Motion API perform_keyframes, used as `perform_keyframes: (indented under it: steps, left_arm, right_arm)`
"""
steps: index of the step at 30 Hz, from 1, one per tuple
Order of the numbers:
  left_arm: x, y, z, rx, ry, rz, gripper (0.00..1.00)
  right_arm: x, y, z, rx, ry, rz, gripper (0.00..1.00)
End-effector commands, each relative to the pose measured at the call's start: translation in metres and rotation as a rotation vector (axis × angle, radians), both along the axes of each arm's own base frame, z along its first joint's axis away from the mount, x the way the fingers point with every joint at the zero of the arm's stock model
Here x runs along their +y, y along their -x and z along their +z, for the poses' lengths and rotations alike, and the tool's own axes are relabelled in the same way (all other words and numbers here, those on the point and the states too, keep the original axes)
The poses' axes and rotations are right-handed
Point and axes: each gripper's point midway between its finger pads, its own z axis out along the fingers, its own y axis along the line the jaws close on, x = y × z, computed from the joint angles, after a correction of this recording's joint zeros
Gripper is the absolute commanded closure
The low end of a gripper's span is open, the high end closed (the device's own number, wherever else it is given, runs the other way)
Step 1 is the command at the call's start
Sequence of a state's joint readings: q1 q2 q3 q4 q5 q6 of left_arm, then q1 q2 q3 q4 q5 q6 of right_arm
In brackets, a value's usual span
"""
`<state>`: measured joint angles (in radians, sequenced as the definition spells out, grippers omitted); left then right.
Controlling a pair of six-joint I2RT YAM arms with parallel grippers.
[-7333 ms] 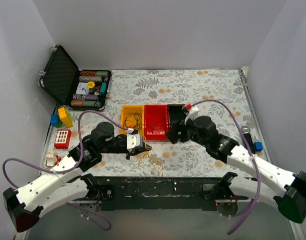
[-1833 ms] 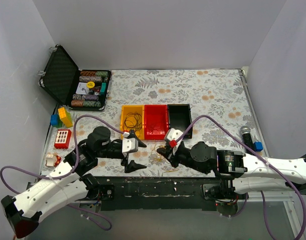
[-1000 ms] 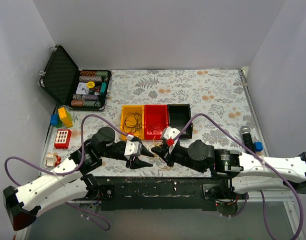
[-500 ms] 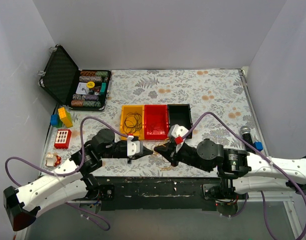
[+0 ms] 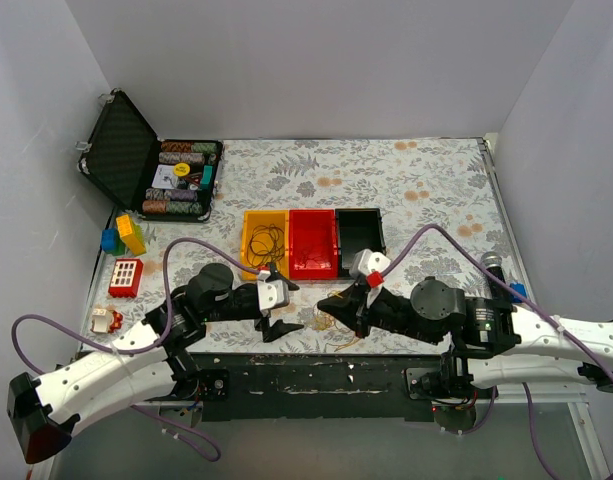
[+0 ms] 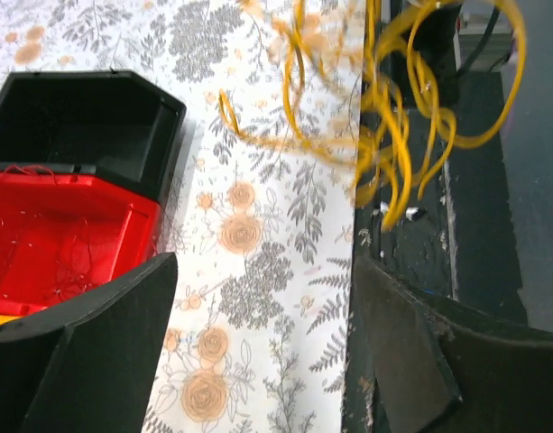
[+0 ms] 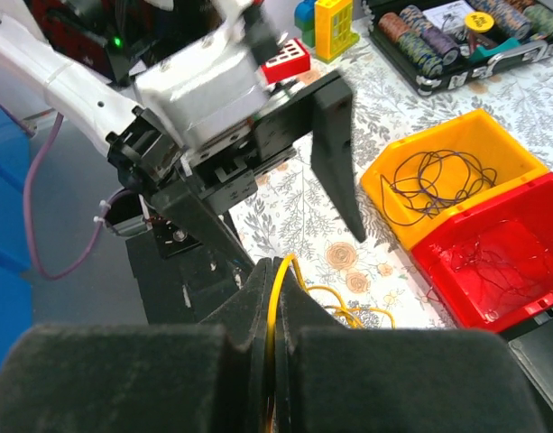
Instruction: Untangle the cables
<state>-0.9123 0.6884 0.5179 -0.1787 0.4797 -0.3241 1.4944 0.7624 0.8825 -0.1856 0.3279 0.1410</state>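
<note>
A loose tangle of yellow cables (image 5: 333, 322) hangs at the table's near edge between my two grippers. My right gripper (image 5: 328, 303) is shut on one yellow strand (image 7: 274, 287), which rises from between its pressed fingertips. My left gripper (image 5: 285, 303) stands open just left of the tangle, with only the floral cloth between its fingers (image 6: 105, 343). In the left wrist view the yellow loops (image 6: 389, 135) hang ahead of the open gripper (image 6: 262, 271), over the table edge. A dark cable (image 7: 434, 185) lies coiled in the yellow bin (image 5: 250, 222). Thin red wire lies in the red bin (image 5: 313, 265).
A black bin (image 5: 360, 248) stands right of the red one. An open case of poker chips (image 5: 176, 175) sits at the back left. Toy blocks (image 5: 127, 235) lie along the left edge. A small blue-and-black object (image 5: 506, 282) rests at the right. The dark frame (image 6: 456, 225) borders the near edge.
My left gripper, shut half a second ago, has opened and let go. My right gripper has drawn to the right with the yellow strand in it.
</note>
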Motion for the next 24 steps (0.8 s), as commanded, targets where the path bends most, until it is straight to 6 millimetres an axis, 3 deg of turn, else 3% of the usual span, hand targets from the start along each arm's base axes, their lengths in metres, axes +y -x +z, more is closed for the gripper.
perform_keyframes:
  steps: [1,4,12,15,20,24]
  left_arm:
    - [-0.015,-0.003,0.058,0.062,0.15,0.032,0.16]
    - [-0.018,0.001,0.073,0.103,0.193,0.018,0.13]
    - [-0.019,0.03,0.075,0.166,0.187,-0.122,0.15]
    - [-0.022,0.026,0.073,0.185,0.199,-0.099,0.15]
    - [-0.029,0.015,0.098,0.198,0.284,-0.056,0.15]
    - [-0.032,0.02,0.098,0.238,0.292,-0.083,0.29]
  right_arm:
    - [0.011,0.013,0.011,0.021,-0.036,0.066,0.99]
    - [0.016,0.016,0.01,0.019,-0.03,0.086,0.99]
    - [0.019,0.02,0.011,0.021,-0.028,0.112,0.99]
    - [0.023,0.025,0.014,0.021,-0.038,0.145,0.99]
    - [0.037,0.033,0.009,0.031,-0.012,0.195,0.99]
    - [0.044,0.037,0.012,0.031,-0.027,0.218,0.99]
